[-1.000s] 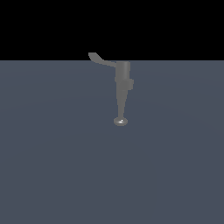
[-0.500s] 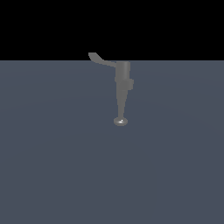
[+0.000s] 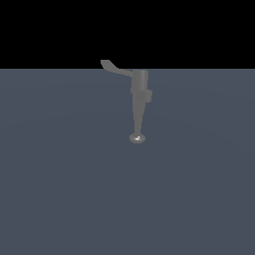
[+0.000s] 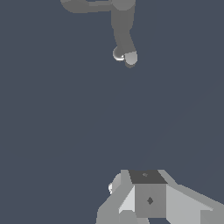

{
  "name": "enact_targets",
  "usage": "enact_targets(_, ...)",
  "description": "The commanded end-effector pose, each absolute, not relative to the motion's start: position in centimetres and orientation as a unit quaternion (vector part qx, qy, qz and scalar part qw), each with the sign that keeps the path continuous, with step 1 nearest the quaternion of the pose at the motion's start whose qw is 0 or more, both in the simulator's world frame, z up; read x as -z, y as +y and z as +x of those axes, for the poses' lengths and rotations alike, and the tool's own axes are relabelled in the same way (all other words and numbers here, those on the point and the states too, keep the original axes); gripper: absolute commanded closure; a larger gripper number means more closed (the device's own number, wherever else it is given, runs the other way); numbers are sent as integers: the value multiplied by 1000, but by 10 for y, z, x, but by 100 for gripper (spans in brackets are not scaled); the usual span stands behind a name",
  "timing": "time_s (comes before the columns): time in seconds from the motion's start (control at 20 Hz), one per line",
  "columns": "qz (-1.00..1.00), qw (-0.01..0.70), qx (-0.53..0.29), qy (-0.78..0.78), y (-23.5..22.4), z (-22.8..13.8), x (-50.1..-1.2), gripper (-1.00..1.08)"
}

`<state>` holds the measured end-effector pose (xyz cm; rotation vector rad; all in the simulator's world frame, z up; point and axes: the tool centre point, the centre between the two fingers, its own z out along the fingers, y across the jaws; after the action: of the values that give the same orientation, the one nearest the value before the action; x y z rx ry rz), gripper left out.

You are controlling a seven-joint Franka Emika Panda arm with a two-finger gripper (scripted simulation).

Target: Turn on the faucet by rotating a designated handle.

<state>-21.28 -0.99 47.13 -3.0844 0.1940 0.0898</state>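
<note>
The gray faucet (image 3: 140, 97) stands on the flat slate floor, its tapered spout ending in a rounded shiny tip (image 3: 137, 138). Its thin curved handle (image 3: 115, 67) sticks out from the top of the body toward the exterior view's left, with a paddle-shaped end. In the wrist view the faucet (image 4: 122, 26) and the handle (image 4: 85, 6) lie far ahead of my gripper (image 4: 146, 192). The white and gray fingers show as one block with no gap, holding nothing. The arm does not appear in the exterior view.
A plain dark gray-blue floor (image 3: 60, 189) spreads all around the faucet. Beyond its far edge there is only black background.
</note>
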Motion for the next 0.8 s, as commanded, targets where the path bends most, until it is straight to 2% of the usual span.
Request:
enact_targets(0.0, -995, 29, -30, 86, -8, -200, -470, 108)
enact_targets(0.75, -961, 46, -40, 270, 5, -107, -447, 108)
